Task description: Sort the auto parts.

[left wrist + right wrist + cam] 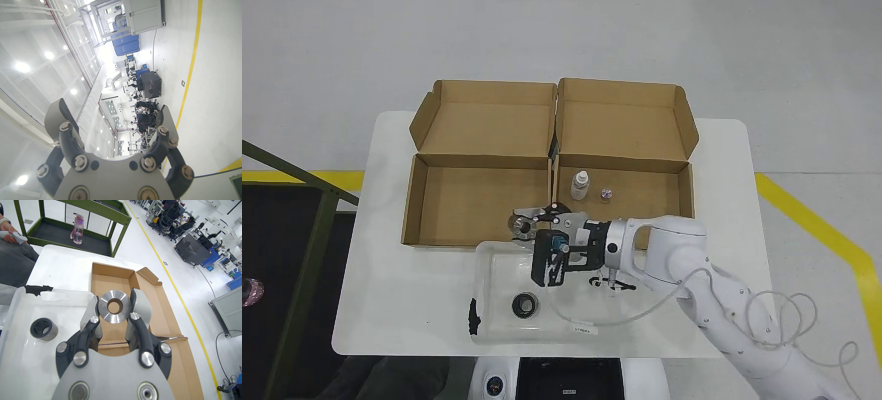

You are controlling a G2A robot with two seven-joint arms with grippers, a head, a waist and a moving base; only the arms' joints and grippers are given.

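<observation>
Holding the steel ring [114, 318] by its rim, the right gripper [114, 297] has it pinched between both pads, with the bore facing back at the wrist camera. The ring hangs over the near wall of the left cardboard box [462, 205], just where that box meets the clear plastic bin [480, 280] (in the top view it looks to be above the edge rather than well inside).

The step in hand looks like setting this ring down in the left box. To do it well, the arm should first carry the ring past the cardboard wall, so that neither the ring nor the fingers catch the wall on the way down. It should then lower close to the box floor before the jaws part, because a round steel piece let go from a height would likely bounce or roll. The pads meet the rim at only two places, so a smooth, unhurried move should keep the ring from pivoting in the grip.

The descent should stay clear of the divider shared with the right cardboard box [642, 180], where a small white bottle [582, 184] stands. A bearing [43, 329] lies in the bin and probably comes next. The left gripper [113, 106] is spread wide with nothing between its fingers, pointing off into the room.
</observation>
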